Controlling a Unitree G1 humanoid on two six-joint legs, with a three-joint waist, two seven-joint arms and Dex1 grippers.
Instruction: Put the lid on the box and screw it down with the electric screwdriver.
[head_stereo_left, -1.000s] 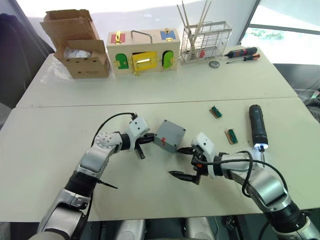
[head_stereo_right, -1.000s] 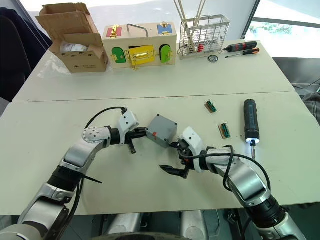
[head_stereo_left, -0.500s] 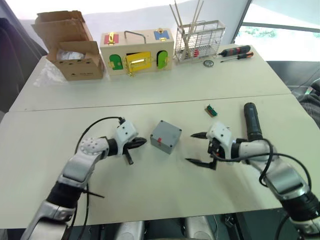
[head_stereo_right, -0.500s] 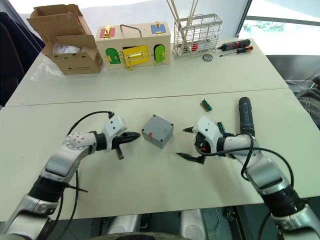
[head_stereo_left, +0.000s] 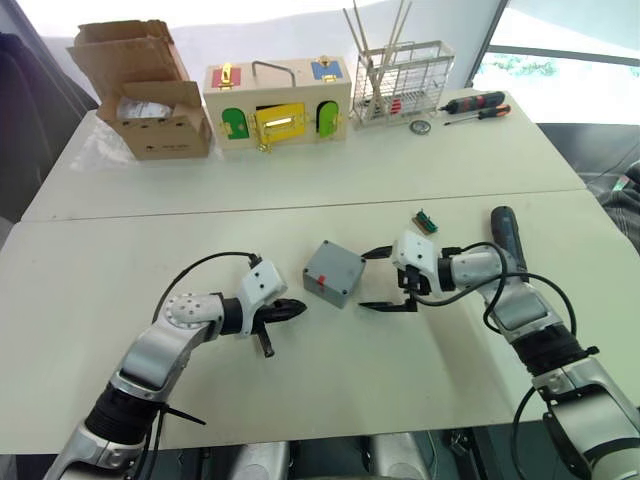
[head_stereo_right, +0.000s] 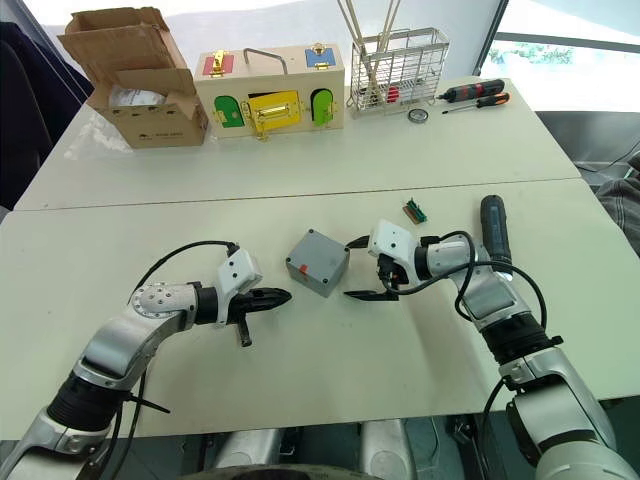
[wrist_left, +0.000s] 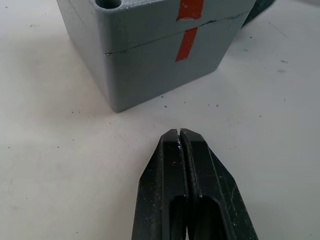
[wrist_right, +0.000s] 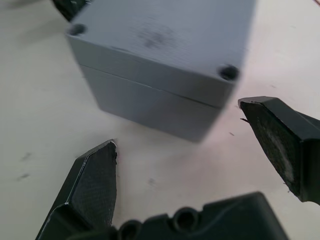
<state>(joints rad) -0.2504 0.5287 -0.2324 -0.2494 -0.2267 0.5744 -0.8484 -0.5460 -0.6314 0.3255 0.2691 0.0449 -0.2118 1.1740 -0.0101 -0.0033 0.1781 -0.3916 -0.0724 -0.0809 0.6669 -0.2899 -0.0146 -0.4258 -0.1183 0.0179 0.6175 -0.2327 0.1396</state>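
Head views: box (head_stereo_left: 333, 273) sits mid-table on the near table (head_stereo_left: 330, 400), lid (head_stereo_left: 337, 262) already seated on top, red mark facing near-left. Left gripper (head_stereo_left: 288, 310) just left and near of box, apart from it, fingers pressed together, nothing held. Right gripper (head_stereo_left: 383, 279) just right of box, fingers spread wide, one tip far, one near, not touching box. Electric screwdriver (head_stereo_left: 508, 238) lying on table well right of box, beyond the right forearm, untouched. Small green connector (head_stereo_left: 427, 221) far-right of box. Far table: cardboard box (head_stereo_left: 150, 90) at left, wooden box w/ coloured latches (head_stereo_left: 277, 101) in middle, wire rack (head_stereo_left: 404, 80) to its right, hand screwdrivers (head_stereo_left: 478, 104) at far right. Left wrist view: closed tips aimed at box corner w/ a bare gap of table between; seam betw lid and body visible all along, red tape strip crossing it, lid looks flush; corner hole seen, screw in it can't tell. Right wrist view: box betw the spread fingers (wrist_right: 92, 187) but clear of both; two corner holes dark, screws inside can't tell. Judgement: lid-placing part looks done; left to do: pick up driver, run down corner screws. Roughly halfway, the screwing part not yet begun.
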